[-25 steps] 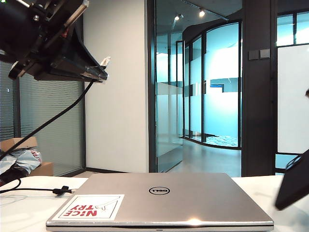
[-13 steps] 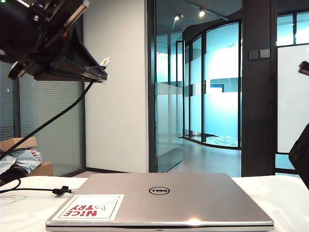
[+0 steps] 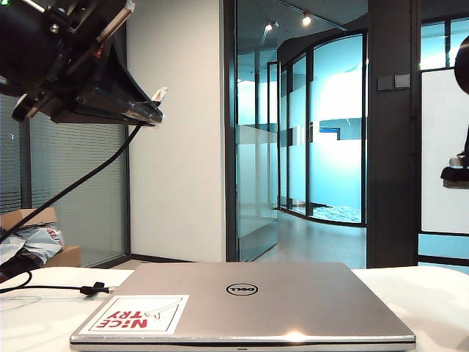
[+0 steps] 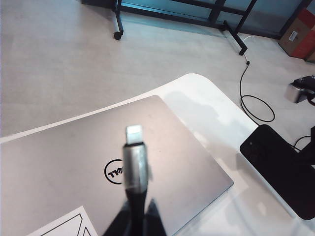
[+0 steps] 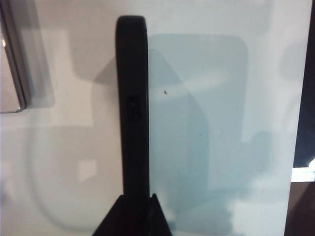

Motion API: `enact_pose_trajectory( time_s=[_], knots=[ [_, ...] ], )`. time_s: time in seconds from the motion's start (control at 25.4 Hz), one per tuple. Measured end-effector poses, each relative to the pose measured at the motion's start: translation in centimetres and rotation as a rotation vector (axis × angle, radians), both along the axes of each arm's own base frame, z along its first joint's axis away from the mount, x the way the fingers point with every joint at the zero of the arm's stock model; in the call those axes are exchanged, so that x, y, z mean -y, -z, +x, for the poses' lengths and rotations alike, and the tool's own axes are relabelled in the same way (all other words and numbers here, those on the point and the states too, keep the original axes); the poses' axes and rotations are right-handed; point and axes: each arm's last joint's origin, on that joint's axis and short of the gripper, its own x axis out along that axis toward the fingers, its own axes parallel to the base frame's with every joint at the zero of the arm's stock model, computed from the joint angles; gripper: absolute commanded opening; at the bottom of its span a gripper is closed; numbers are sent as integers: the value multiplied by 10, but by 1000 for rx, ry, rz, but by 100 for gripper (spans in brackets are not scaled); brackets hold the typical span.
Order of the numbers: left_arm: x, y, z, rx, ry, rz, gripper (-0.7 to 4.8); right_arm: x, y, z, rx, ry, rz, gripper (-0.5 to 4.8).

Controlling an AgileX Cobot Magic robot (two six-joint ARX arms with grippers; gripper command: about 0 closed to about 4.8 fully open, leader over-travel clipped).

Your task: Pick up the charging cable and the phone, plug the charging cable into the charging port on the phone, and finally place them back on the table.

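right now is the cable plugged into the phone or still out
Out. The charging cable plug is bare in the shut left gripper above the laptop; the right gripper holds the phone apart.

A: Bright daylight through the glass wall (image 3: 322, 132); ceiling spots (image 3: 305, 19) flare. Glint on laptop (image 3: 293, 336) edge.
B: Plug (image 4: 135, 162) close up, blurred. Soft grey shadows on bench (image 5: 206, 123).
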Motion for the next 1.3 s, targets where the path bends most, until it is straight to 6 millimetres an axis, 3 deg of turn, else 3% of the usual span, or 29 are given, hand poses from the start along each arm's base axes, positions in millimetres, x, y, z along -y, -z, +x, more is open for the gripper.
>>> enact_pose_trajectory(
  time_s=[0.08, 0.2, 0.28, 0.55, 0.91, 1.02, 1.22, 1.3],
  knots=[
    [0, 0, 0, 0, 0, 0, -6, -1, 3, 1, -11, -3, -1, 3],
    [0, 0, 0, 0, 0, 0, -6, -1, 5, 2, -25, -5, 5, 74],
    [0, 0, 0, -1, 0, 0, -6, -1, 5, 2, -23, -7, 6, 88],
    [0, 0, 0, -3, 0, 2, -6, -2, 8, 4, -40, -9, 8, 86],
    [0, 0, 0, -3, 0, 2, -6, -5, 36, 10, -186, -13, 24, 84],
    [0, 0, 0, -3, 0, 2, -6, -5, 37, 12, -176, -13, 26, -5],
    [0, 2, -1, -21, 2, 10, -6, -6, 36, 13, -174, -16, 49, -8],
    [-1, 7, -3, -68, 2, 43, -6, -9, 29, 17, -176, -26, 137, -7]
  ],
)
